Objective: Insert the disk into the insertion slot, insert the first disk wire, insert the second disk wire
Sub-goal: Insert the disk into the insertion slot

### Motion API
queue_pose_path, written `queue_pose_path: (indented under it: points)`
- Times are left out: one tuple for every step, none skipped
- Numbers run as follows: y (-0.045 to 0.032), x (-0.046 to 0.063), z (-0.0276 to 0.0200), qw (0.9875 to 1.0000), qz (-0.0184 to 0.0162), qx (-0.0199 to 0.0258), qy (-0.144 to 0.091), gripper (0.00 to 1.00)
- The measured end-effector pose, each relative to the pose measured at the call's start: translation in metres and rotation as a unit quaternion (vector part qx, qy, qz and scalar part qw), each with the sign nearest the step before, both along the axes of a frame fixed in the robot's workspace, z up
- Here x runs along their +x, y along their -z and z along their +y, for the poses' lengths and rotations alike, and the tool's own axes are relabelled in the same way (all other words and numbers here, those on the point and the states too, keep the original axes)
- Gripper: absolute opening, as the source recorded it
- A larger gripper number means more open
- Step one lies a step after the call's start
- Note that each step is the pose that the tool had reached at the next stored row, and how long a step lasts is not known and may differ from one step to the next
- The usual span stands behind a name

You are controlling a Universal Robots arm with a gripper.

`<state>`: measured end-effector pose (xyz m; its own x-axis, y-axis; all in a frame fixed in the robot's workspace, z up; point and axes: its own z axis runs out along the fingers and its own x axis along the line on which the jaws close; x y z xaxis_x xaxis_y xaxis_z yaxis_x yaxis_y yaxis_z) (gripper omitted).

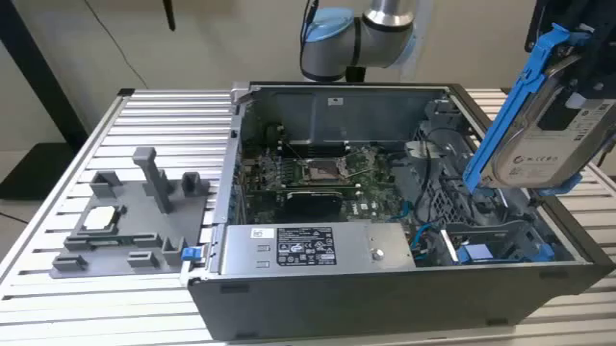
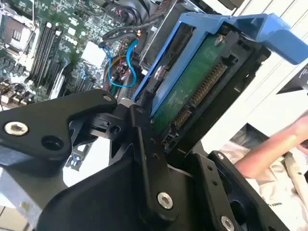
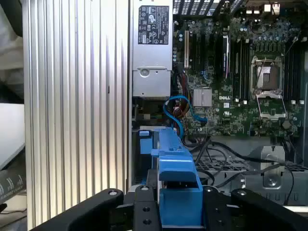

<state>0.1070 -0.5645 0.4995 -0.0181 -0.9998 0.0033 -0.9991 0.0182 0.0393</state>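
The disk [image 1: 544, 126], silver in a bright blue carrier, hangs tilted above the open computer case's edge on the exterior view's right. My gripper [image 3: 178, 204] is shut on it, black fingers [image 3: 120, 209] on either side of the blue carrier [image 3: 175, 173]. In the second wrist view the disk's green circuit board [image 2: 190, 84] and connector face the camera. The insertion slot [image 1: 495, 245], dark metal with blue fittings, lies below the disk in the case's near corner. A blue wire [image 3: 175, 108] loops loose beside the slot; which disk wire it is I cannot tell.
The silver power supply [image 1: 298, 249] lies along the case's near wall, and the processor socket [image 1: 322, 171] sits mid-board. A grey fixture [image 1: 135, 216] stands on the slatted table at the exterior view's left. A person's arm [image 2: 281, 144] is in the background of the second wrist view.
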Motion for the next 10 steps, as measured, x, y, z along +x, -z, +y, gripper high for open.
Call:
queue_pose_path:
  points:
    - [0.0000, 0.0000, 0.0000, 1.0000, 0.0000, 0.0000, 0.000, 0.00]
    - [0.0000, 0.0000, 0.0000, 1.0000, 0.0000, 0.0000, 0.000, 0.00]
    - [0.0000, 0.0000, 0.0000, 1.0000, 0.0000, 0.0000, 0.000, 0.00]
    - [0.0000, 0.0000, 0.0000, 1.0000, 0.0000, 0.0000, 0.000, 0.00]
    - [0.0000, 0.0000, 0.0000, 1.0000, 0.0000, 0.0000, 0.000, 0.00]
    - [0.0000, 0.0000, 0.0000, 1.0000, 0.0000, -0.0001, 0.000, 0.00]
    - [0.0000, 0.0000, 0.0000, 1.0000, 0.0000, 0.0000, 0.000, 0.00]
    - [0.0000, 0.0000, 0.0000, 1.0000, 0.0000, 0.0000, 0.000, 0.00]
    - [0.0000, 0.0000, 0.0000, 1.0000, 0.0000, -0.0001, 0.000, 0.00]
    - [0.0000, 0.0000, 0.0000, 1.0000, 0.0000, -0.0001, 0.000, 0.00]
